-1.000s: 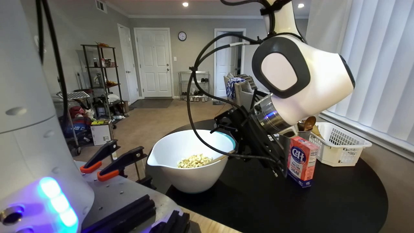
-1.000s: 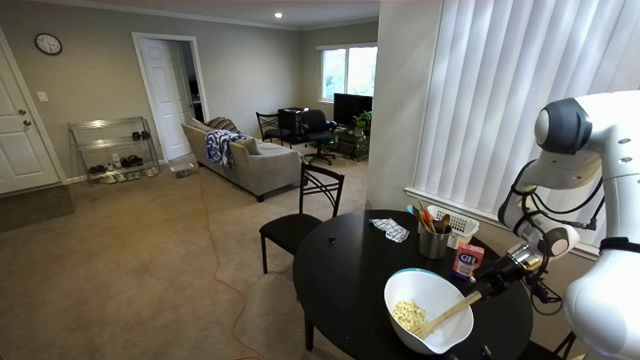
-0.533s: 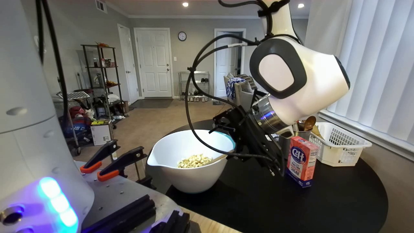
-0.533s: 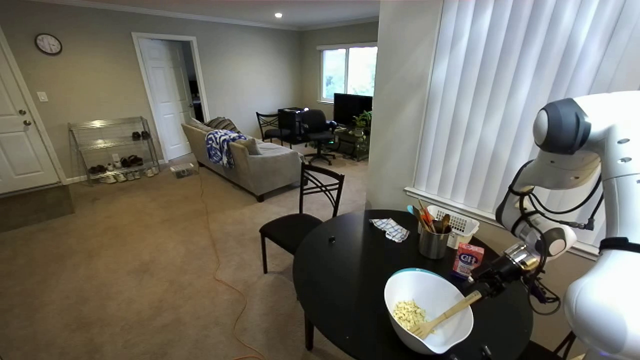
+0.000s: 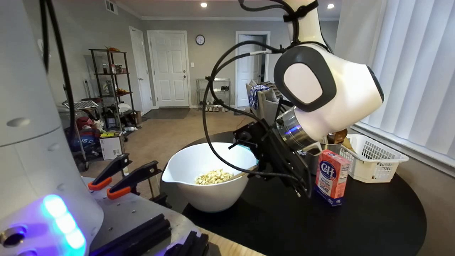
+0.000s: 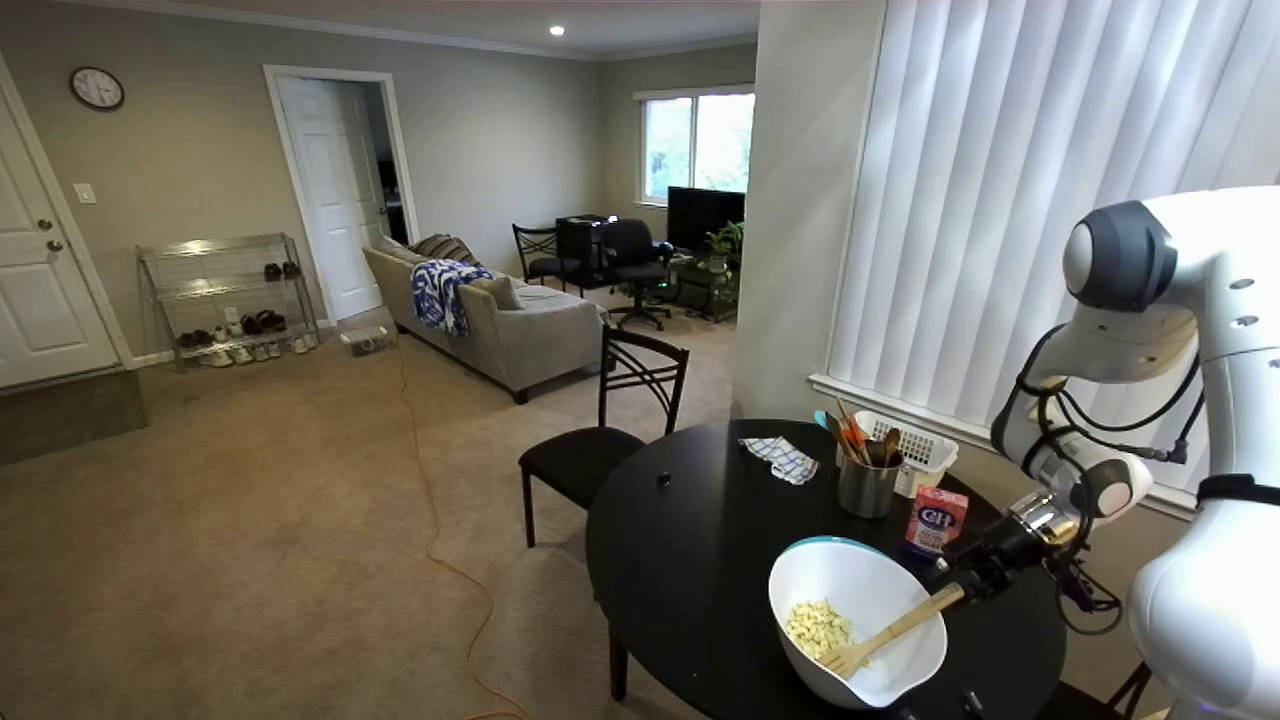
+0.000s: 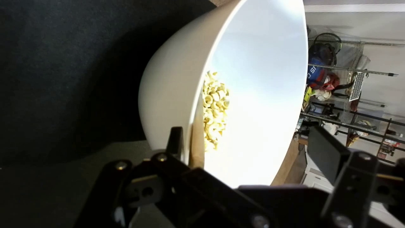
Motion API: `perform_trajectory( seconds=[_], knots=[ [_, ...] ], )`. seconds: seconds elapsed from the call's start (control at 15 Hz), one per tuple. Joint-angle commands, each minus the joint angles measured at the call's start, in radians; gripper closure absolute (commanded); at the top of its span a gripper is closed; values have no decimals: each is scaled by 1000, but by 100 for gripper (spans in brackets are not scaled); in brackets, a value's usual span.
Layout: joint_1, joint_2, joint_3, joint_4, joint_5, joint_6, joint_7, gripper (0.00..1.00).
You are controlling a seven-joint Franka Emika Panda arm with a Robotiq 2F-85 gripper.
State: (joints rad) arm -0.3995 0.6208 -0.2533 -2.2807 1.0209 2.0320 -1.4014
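A white mixing bowl (image 6: 885,575) with a teal rim patch stands on the black round table (image 6: 690,570); it also shows in the wrist view (image 7: 177,82). Pale pasta pieces (image 6: 818,628) lie in it. A wooden fork-shaped spatula (image 6: 895,632) leans in the bowl, its handle over the rim towards my gripper (image 6: 952,578). In the wrist view my gripper (image 7: 250,142) is open. The spatula handle (image 7: 197,136) and the bowl's near rim lie between the fingers, close to the left one. Whether that finger touches the bowl cannot be told. The fingertips are hidden in an exterior view (image 5: 256,153).
A red and blue sugar box (image 5: 330,177) stands close beside the arm. Behind it are a metal utensil holder (image 6: 866,490) and a white basket (image 5: 373,170). A checked cloth (image 6: 780,458) lies on the table. A black chair (image 6: 585,465) stands at its edge.
The arm and gripper have shifted slightly towards the bowl and down. The bowl, the spatula and the sugar box have not visibly moved.
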Motion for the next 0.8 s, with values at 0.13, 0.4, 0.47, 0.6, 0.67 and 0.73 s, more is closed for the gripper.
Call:
perform_trajectory(
  seconds=[0.13, 0.4, 0.47, 0.6, 0.67, 0.73],
  knots=[
    [-7, 9, 0, 7, -1, 9, 27, 0],
    [-11, 9, -2, 11, 4, 13, 18, 0],
    [-13, 9, -1, 14, 6, 11, 13, 0],
    [-15, 11, 0, 20, 6, 10, 11, 0],
    [-14, 12, 1, 23, 6, 10, 11, 0],
    [-15, 13, 2, 26, 7, 9, 10, 0]
  ],
)
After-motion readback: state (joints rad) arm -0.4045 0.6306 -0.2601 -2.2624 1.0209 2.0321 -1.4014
